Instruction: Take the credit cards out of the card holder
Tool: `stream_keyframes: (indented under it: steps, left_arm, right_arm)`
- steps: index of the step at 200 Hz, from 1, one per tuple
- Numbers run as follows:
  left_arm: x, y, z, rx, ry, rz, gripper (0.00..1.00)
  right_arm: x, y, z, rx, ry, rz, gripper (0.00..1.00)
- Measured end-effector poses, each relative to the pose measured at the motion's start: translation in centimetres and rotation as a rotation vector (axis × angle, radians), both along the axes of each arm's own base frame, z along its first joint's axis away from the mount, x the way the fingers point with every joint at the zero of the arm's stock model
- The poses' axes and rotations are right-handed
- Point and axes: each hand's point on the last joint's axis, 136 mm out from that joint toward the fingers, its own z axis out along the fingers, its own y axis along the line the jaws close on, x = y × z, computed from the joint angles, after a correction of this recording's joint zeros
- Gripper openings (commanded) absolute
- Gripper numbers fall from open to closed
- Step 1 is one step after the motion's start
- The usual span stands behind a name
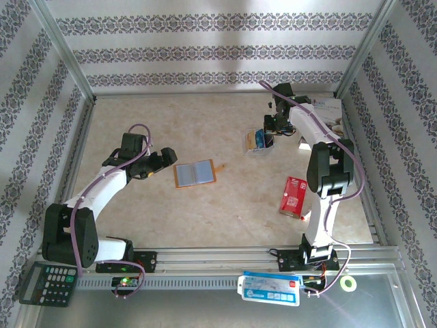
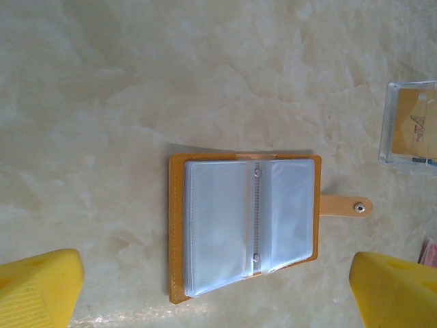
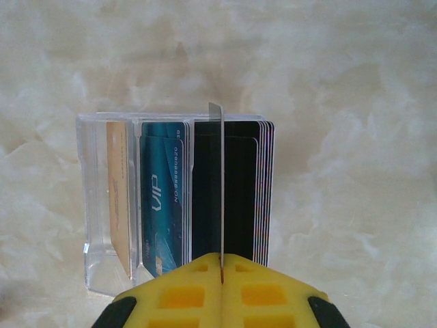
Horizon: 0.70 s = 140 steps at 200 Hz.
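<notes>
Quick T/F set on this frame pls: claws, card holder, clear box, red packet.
1. The card holder lies open on the table. True.
2. The left claw is shut on the card holder. False: its jaws stand wide open, clear of the holder.
3. The right claw is shut on a thin card seen edge-on. True.
4. The clear box is empty. False: several cards stand upright in it.
5. The red packet lies on the card holder. False: it lies apart from it on the table.
</notes>
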Motion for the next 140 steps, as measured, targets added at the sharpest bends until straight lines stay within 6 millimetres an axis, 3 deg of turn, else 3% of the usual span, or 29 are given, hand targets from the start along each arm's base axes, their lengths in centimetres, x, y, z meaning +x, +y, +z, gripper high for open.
stream_keyframes:
  steps: [140]
  left_arm:
    - [-0.03, -0.05, -0.24, -0.002, 0.008, -0.002, 1.00]
  right_arm:
    - [-0.78, 0.26, 0.05, 0.022, 0.030, -0.008, 0.03]
